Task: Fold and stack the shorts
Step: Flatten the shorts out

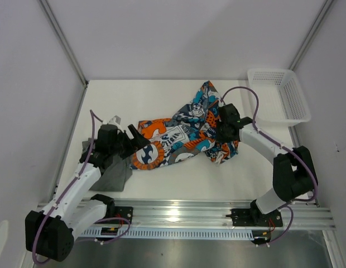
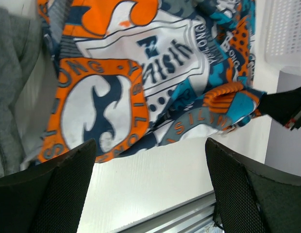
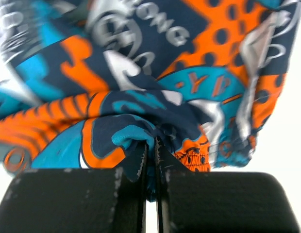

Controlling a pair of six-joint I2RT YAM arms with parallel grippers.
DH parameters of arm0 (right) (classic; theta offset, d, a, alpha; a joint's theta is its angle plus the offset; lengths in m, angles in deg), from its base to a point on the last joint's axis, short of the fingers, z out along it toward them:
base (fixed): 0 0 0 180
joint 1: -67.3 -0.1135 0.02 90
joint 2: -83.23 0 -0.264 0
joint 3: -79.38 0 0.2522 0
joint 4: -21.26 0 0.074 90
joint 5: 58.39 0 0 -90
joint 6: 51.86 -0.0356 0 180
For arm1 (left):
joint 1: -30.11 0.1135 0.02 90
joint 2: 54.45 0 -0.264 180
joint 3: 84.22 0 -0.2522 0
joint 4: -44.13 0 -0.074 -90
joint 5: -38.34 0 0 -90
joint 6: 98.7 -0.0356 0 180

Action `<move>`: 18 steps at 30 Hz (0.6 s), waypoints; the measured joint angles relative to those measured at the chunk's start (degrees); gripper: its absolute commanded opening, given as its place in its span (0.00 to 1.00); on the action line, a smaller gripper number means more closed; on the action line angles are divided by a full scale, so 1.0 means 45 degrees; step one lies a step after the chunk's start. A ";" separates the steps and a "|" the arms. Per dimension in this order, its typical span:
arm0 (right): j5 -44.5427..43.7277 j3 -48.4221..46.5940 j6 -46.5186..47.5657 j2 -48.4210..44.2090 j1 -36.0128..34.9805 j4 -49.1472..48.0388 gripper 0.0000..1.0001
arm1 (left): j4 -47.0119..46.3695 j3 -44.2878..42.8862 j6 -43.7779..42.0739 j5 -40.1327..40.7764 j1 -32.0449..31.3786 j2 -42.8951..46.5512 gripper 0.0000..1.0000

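Note:
The patterned shorts (image 1: pixel 181 134) lie rumpled across the middle of the white table, in orange, blue, teal and white. They fill the left wrist view (image 2: pixel 141 73) and the right wrist view (image 3: pixel 155 77). The dark grey shorts (image 1: pixel 113 172) lie at the left under my left arm, and show at the left edge of the left wrist view (image 2: pixel 12 97). My left gripper (image 1: pixel 138 139) is open at the patterned shorts' left end, empty, above the table (image 2: pixel 150 189). My right gripper (image 1: pixel 223 133) is shut on a fold of the patterned shorts at their right side (image 3: pixel 150 145).
A white plastic mesh basket (image 1: pixel 279 95) stands at the back right corner, also in the left wrist view (image 2: pixel 286 34). An aluminium rail (image 1: pixel 178 215) runs along the near table edge. Grey walls enclose the table on three sides.

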 measured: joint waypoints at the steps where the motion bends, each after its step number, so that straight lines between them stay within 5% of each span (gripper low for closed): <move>1: -0.0058 -0.0092 -0.0010 0.0330 0.0233 -0.0068 0.00 | -0.0063 0.0233 0.0107 -0.0005 0.0000 0.0039 0.93; 12: -0.1151 -0.0962 -0.0364 0.2040 0.1209 -0.0627 0.00 | -0.1171 0.0826 0.1311 0.0330 -0.1205 -0.1734 0.90; 18: -0.1501 -0.0651 -0.0491 0.2040 0.1229 -0.1156 0.00 | -0.0607 0.1647 0.2637 0.1341 -0.2453 -0.0238 0.88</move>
